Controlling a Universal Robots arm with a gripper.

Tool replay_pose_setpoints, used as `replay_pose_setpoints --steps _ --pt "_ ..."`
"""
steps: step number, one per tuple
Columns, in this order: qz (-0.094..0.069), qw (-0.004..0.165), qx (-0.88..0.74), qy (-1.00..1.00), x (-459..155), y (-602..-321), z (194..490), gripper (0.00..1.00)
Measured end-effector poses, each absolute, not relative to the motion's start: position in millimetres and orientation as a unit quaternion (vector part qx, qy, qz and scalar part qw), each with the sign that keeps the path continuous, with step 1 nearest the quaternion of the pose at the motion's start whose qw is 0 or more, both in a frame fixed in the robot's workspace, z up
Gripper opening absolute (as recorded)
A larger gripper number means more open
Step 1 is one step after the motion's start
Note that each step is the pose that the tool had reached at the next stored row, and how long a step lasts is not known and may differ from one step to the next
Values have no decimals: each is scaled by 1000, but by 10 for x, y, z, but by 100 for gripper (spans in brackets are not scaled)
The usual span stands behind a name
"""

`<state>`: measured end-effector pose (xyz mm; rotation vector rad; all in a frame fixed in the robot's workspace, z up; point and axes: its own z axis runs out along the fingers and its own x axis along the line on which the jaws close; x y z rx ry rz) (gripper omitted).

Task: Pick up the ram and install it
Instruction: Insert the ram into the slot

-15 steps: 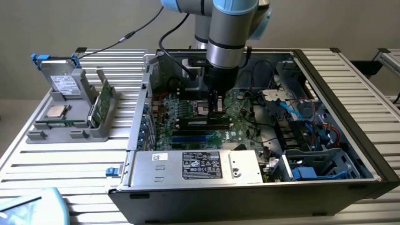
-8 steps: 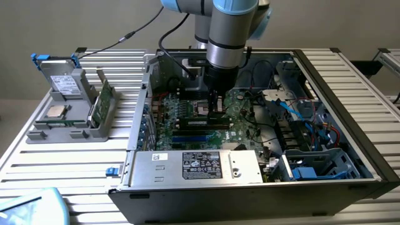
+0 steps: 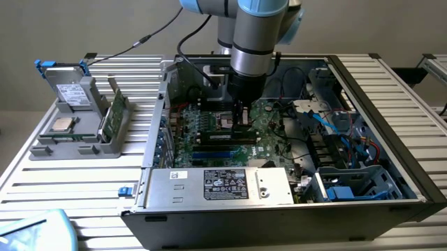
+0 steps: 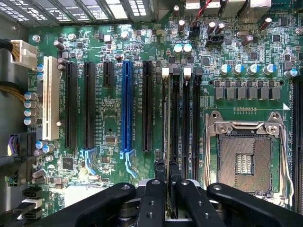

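My gripper [image 4: 166,171] has its two black metal fingers drawn almost together, pinching the ram [image 4: 165,123]. The ram is edge-on here, a thin line running away from the fingertips. It lies along the outermost of the black memory slots [image 4: 187,123], the one beside the long black expansion slots. I cannot tell whether its lower edge is seated or just resting at the slot's mouth.

The risks, as I judge them:
- If the stick sits slightly skewed in my grip, pressing down could jam one end and flex the thin board.
- If the white latch [image 4: 165,72] at the far end is not open, the stick could stop short of seating.
- My fingers are narrow and smooth, so a hard push could let the ram slip sideways onto the neighbouring slots.

Around the slots, the green motherboard [image 4: 142,42] is glossy and crowded with small silver-topped cylinders and dark square chips. A blue plastic slot [image 4: 127,104] stands among the black ones. On the other side is the processor socket [image 4: 246,161], a square frame of bright steel.

In the exterior view the board lies flat inside an open black computer case [image 3: 409,167], with a grey sheet-metal power supply [image 3: 223,185] at the near edge. On the exterior view's left, a grey tray [image 3: 63,149] holds a larger green card [image 3: 112,117] standing upright.
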<state>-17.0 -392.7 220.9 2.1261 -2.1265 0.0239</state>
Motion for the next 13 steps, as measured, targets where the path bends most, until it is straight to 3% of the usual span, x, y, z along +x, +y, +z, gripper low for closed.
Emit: replay_pose_setpoints --steps 13 --pt "8 67 711 -700 -170 -3927 2199 14"
